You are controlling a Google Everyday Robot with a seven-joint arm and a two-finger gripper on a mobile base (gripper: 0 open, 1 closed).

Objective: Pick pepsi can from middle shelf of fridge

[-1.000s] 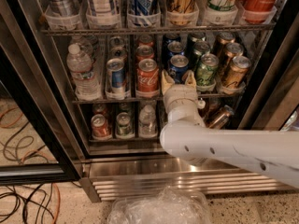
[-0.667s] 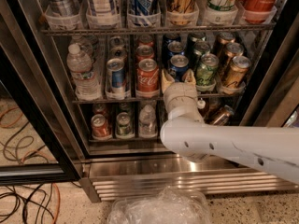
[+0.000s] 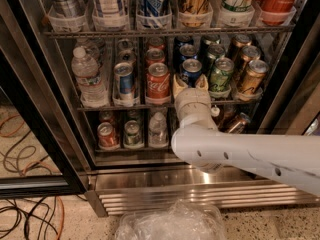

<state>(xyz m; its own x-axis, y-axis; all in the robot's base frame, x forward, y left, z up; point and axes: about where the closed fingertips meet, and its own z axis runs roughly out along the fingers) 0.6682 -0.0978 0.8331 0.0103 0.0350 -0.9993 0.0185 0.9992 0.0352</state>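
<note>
The gripper [image 3: 190,83] sat at the front edge of the middle shelf [image 3: 125,106], right at the pepsi can [image 3: 190,69]. That lane was hemmed in. The Coca-Cola can [image 3: 158,81] stood just beside it on the left and a green can [image 3: 220,74] just beside it on the right, with only narrow slots between. More cans crowded behind. The upper rack [image 3: 170,32] left some height above the can tops. The fridge [image 3: 125,191] opening before the shelf was free except for the arm [image 3: 250,154].
</note>
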